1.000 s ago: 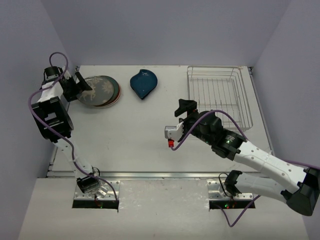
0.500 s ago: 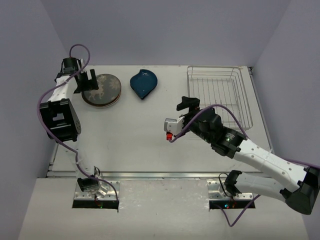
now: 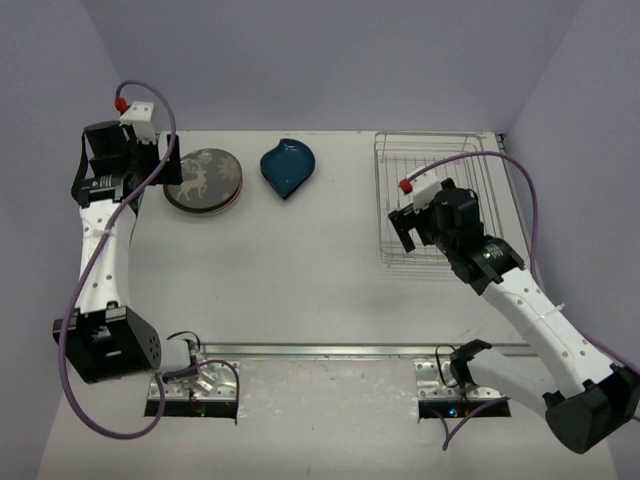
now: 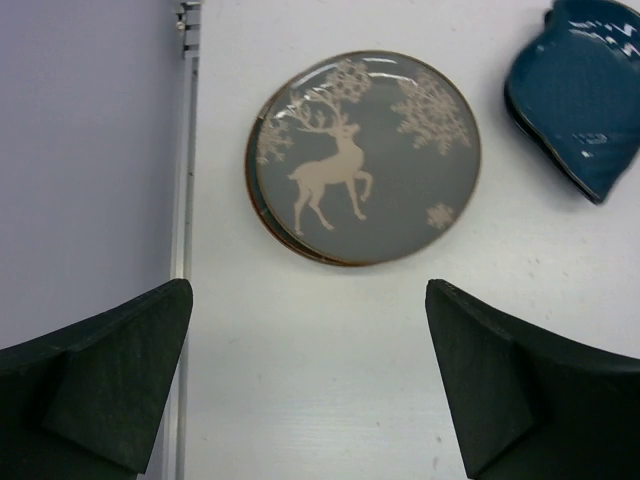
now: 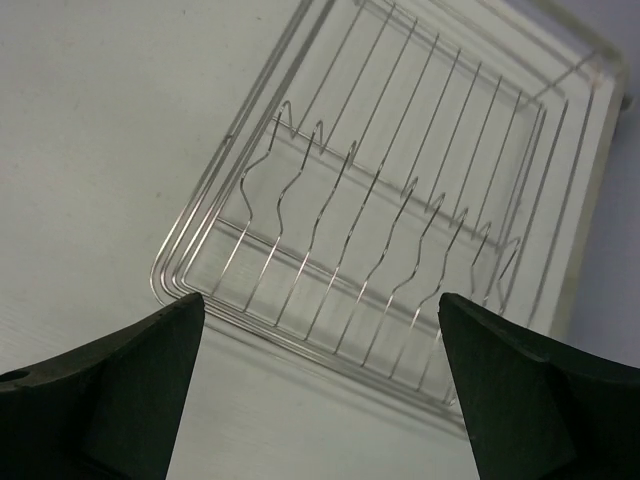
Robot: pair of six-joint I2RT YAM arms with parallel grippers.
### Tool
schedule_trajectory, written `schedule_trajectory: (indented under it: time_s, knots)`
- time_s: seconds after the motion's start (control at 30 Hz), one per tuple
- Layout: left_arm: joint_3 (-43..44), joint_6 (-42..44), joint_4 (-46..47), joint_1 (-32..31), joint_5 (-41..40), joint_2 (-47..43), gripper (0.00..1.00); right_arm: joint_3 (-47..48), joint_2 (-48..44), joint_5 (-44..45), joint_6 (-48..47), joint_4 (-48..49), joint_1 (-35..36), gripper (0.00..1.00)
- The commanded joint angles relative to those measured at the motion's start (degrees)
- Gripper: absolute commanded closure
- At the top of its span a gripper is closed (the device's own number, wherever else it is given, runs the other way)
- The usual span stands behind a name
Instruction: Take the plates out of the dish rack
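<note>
Table point(image 3: 300, 270): white top, far half carries all the ware.

Arms: left arm point(image 3: 100, 250) reaches up the left side of the table to its far left corner. Right arm point(image 3: 530, 310) stretches from its base toward the right side, wrist over the rack's near left corner.

Dish rack point(image 3: 470, 180): silvery wire basket at the far right of the table. The right wrist view shows its bare wire floor and a row of upright dividers point(image 5: 400, 200).

Plates: all lie flat on the table, well apart from the rack. The grey round plate with white deer point(image 3: 203, 181) sits at far left, face up. The rim of at least one more plate shows beneath its edge, so it tops a stack; what lies under it cannot be told. The dark blue leaf-shaped dish point(image 3: 287, 167) lies just beside the stack on its right, not touching it, between the stack and the rack.

Left gripper point(image 4: 308, 330): fingers spread wide, nothing between them. It hangs above bare table near the deer plate, clear of it.

Right gripper point(image 5: 320, 340): fingers likewise wide apart, holding nothing, above the rack's corner.
</note>
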Motion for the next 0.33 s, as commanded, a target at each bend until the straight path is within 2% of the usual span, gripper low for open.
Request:
schedule_trajectory:
  time_s: [0.0,0.13,0.3]
  knots:
    - [-10.5,3.6,-2.3,-3.9,5.2,-8.6,0.0,-1.6,-3.6,-8.6,23.4,-4.9,-8.5,0.01]
    - [-20.1,3.0,-2.4,-6.1,3.7,-18.1,0.0,-5.4,-6.9,-15.7,26.4,-4.6,-14.2,0.01]
    - [-22.5,0.0,-1.2,-6.1,3.1,-23.0,0.0,-6.6,-8.6,-14.5,20.7,-1.5,-15.8,0.01]
